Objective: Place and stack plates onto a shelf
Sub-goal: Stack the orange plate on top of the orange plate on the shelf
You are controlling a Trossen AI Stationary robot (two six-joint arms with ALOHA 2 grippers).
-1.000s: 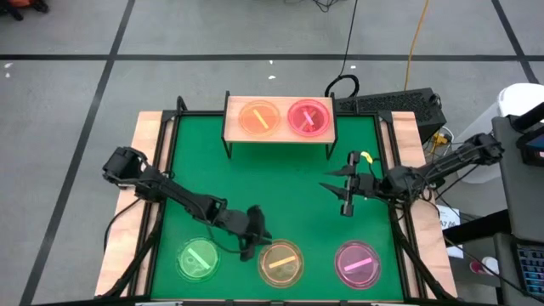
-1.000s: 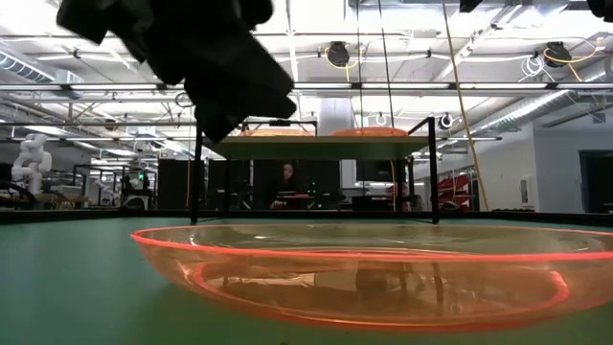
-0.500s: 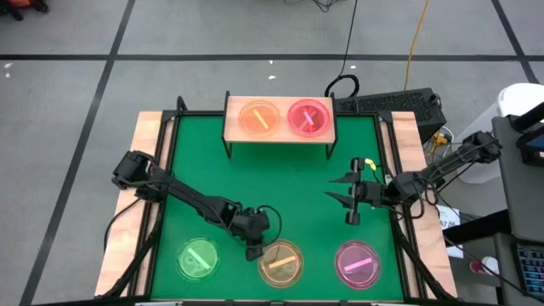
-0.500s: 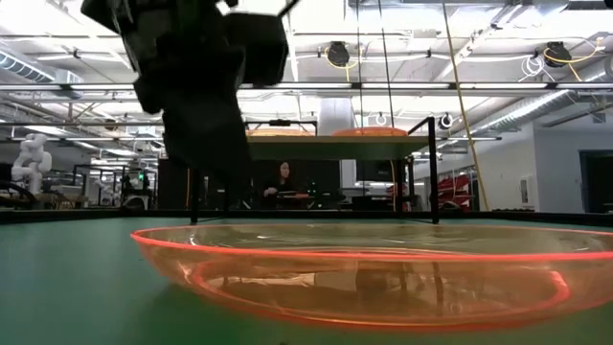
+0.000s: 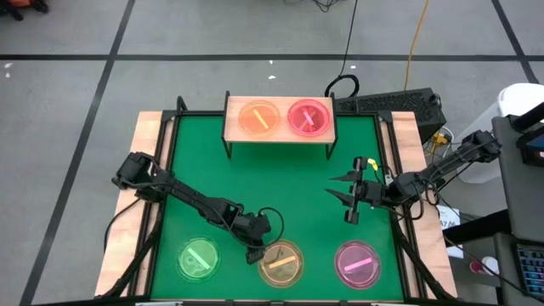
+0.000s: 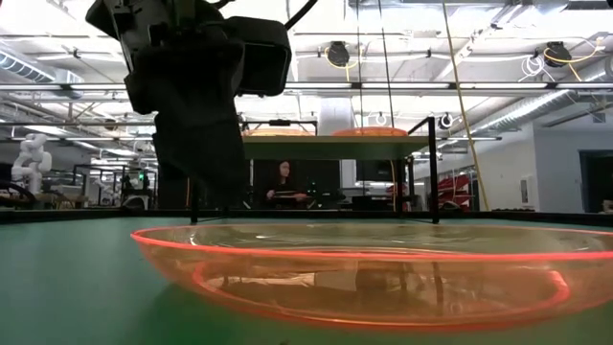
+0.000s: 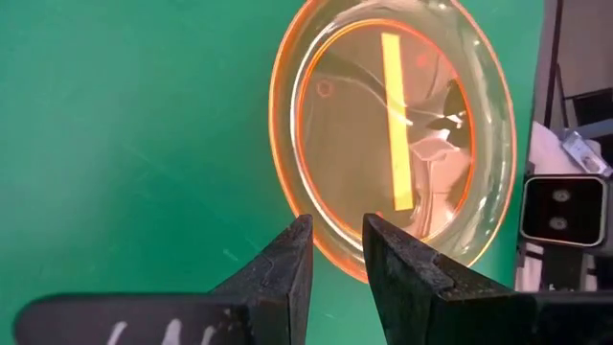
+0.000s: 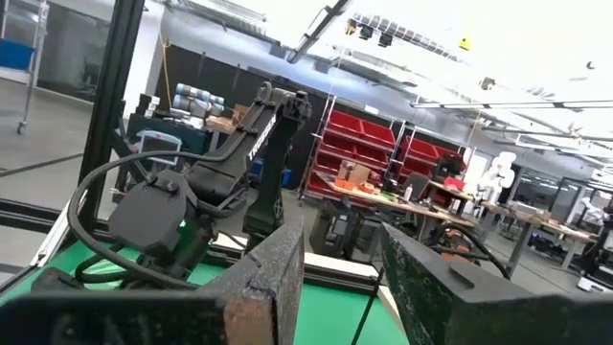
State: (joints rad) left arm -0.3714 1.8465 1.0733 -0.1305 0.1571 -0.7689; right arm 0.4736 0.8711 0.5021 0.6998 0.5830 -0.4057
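An orange plate (image 5: 280,263) lies flat on the green mat near the front edge, with a green plate (image 5: 198,258) to its left and a pink plate (image 5: 356,263) to its right. My left gripper (image 5: 254,252) is open and points steeply down at the orange plate's far-left rim (image 7: 330,251). One finger stands outside the rim and one over the inside. The shelf (image 5: 282,106) at the back carries an orange plate (image 5: 257,117) and a pink plate (image 5: 308,117). My right gripper (image 5: 347,198) hangs open and empty above the mat's right side. My left gripper straddles the orange plate's rim (image 7: 330,251) from above, slanting down. One finger (image 7: 287,264) is outside the rim and the other (image 7: 402,273) is over the plate's inside. I cannot tell whether either fingertip touches the rim. The plate lies flat on the mat.
The mat's middle (image 5: 272,183) between the shelf and the front row of plates is bare. Wooden borders (image 5: 144,170) frame the mat on both sides. A black box and cables lie behind the right corner. In the low view a person (image 6: 284,182) sits far behind the shelf.
My left gripper has come down toward the orange plate's rim and a little toward the near edge. It has rolled and tipped from a slant to pointing steeply down. The plates have not moved.
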